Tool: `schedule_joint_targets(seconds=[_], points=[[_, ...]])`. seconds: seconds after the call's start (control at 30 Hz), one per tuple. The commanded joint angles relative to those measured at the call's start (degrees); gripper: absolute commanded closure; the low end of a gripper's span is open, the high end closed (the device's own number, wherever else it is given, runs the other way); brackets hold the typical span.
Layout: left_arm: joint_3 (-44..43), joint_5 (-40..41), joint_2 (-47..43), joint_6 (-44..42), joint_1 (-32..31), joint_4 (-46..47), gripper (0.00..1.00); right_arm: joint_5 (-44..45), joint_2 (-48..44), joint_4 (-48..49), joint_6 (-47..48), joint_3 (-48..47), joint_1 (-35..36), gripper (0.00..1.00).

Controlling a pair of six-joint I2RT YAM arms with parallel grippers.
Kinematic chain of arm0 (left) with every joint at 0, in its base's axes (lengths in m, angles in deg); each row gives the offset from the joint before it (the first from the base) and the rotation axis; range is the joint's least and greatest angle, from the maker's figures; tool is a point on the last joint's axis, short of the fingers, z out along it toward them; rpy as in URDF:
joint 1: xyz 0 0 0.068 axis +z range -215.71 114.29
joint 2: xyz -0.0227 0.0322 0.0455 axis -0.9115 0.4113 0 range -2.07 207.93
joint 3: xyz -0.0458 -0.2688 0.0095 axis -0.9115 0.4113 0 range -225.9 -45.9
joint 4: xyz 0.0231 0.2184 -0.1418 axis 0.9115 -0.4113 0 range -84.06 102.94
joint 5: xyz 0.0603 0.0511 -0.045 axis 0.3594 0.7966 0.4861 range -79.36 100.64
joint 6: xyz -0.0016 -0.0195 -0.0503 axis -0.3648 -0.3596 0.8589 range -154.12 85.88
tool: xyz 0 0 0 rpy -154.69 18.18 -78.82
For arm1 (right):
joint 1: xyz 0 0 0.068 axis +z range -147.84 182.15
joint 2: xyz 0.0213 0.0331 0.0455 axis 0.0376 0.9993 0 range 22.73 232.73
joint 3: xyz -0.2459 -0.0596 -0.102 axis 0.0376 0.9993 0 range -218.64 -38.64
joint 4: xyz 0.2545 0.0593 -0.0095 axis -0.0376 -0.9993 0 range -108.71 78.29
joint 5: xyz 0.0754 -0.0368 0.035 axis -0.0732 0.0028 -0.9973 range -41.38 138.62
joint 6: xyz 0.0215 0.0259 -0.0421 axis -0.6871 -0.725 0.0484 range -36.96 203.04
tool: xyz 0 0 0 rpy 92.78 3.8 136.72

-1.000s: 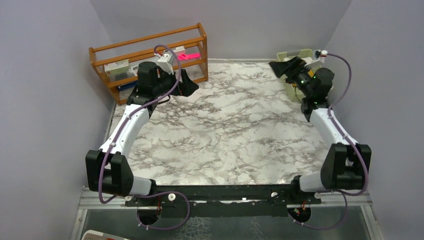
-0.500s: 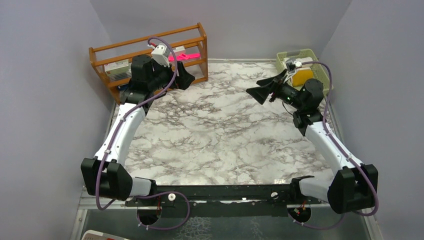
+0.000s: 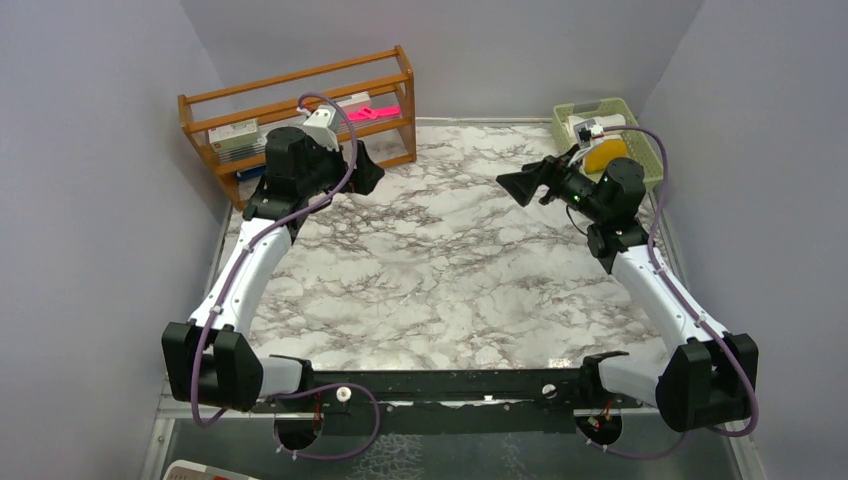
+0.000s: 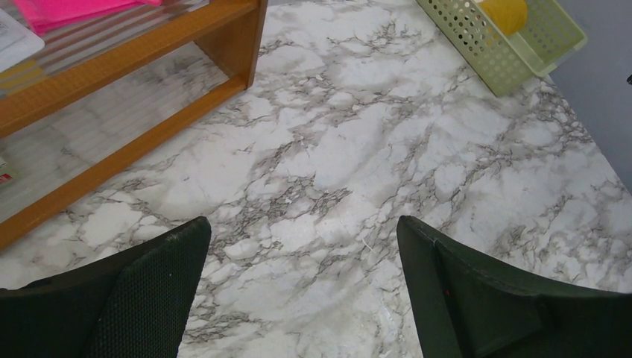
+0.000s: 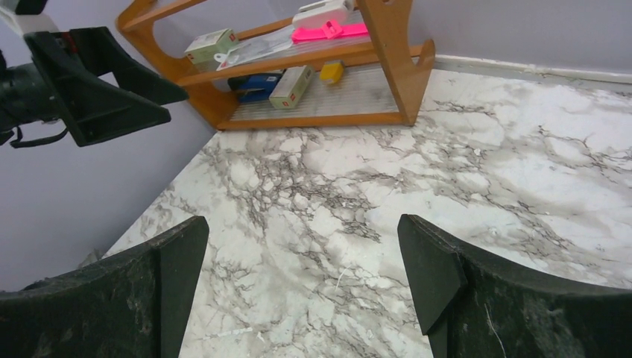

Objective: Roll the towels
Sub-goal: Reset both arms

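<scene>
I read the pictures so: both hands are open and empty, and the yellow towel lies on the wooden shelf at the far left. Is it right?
Not quite. The yellow towel lies in the green basket at the far right, not on the wooden shelf; the left wrist view shows it clearly. The rest holds: the left hand and the right hand are open and empty.

I see open table (image 3: 450, 270) down the middle, with room enough to pass. Far left, the rack (image 5: 395, 52) blocks the corner, the left gripper (image 3: 372, 170) just beside it. The basket (image 4: 492, 56) fills the far right corner, behind the right gripper (image 3: 517, 186). Walls (image 3: 90, 200) close both sides.
</scene>
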Motion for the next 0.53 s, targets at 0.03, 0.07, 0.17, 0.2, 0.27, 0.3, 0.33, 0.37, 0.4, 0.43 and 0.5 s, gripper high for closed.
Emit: schedule_joint_targets(seconds=[0.03, 0.07, 0.17, 0.2, 0.27, 0.3, 0.33, 0.37, 0.4, 0.43, 0.5], points=[[2.46, 3.67, -5.07, -0.09, 0.2, 5.79, 0.01, 4.66, -0.57, -2.97, 2.72, -0.29, 0.34, 0.0], [2.96, 3.76, -5.66, -0.22, 0.22, 6.28, 0.01, 5.17, -0.77, -3.24, 2.97, -0.21, 0.34, 0.0], [3.47, 3.87, -6.6, -0.5, 0.23, 6.56, 0.01, 5.49, -1.41, -3.14, 2.79, 0.22, 0.3, 0.0], [3.55, 3.82, -6.72, -0.5, 0.23, 6.58, 0.01, 5.27, -1.58, -3.03, 2.73, 0.27, 0.34, 0.0], [3.8, 3.83, -6.84, -0.45, 0.22, 6.59, 0.01, 4.88, -1.94, -3.15, 2.95, 0.29, 0.34, 0.0], [4.03, 3.82, -6.9, -0.44, 0.22, 6.78, 0.01, 5.02, -2.22, -3.08, 3.28, 0.47, 0.34, 0.0], [4.25, 3.75, -7.01, -0.38, 0.23, 6.92, 0.01, 5.82, -2.56, -3.07, 3.46, 0.65, 0.34, 0.0], [4.4, 3.73, -7.14, -0.32, 0.18, 7.1, 0.01, 7.24, -3.01, -3.26, 3.41, 0.71, 0.32, 0.0], [4.51, 3.63, -7.2, -0.28, 0.22, 7.2, 0.01, 8.62, -3.43, -3.58, 3.35, 0.79, 0.34, 0.0], [4.54, 3.46, -7.23, -0.27, 0.23, 7.27, 0.01, 9.67, -3.93, -3.72, 3.57, 0.81, 0.32, 0.0], [4.61, 3.34, -7.52, -0.18, 0.22, 7.67, 0.01, 10.8, -4.67, -4.11, 3.91, 0.48, 0.34, 0.0]])
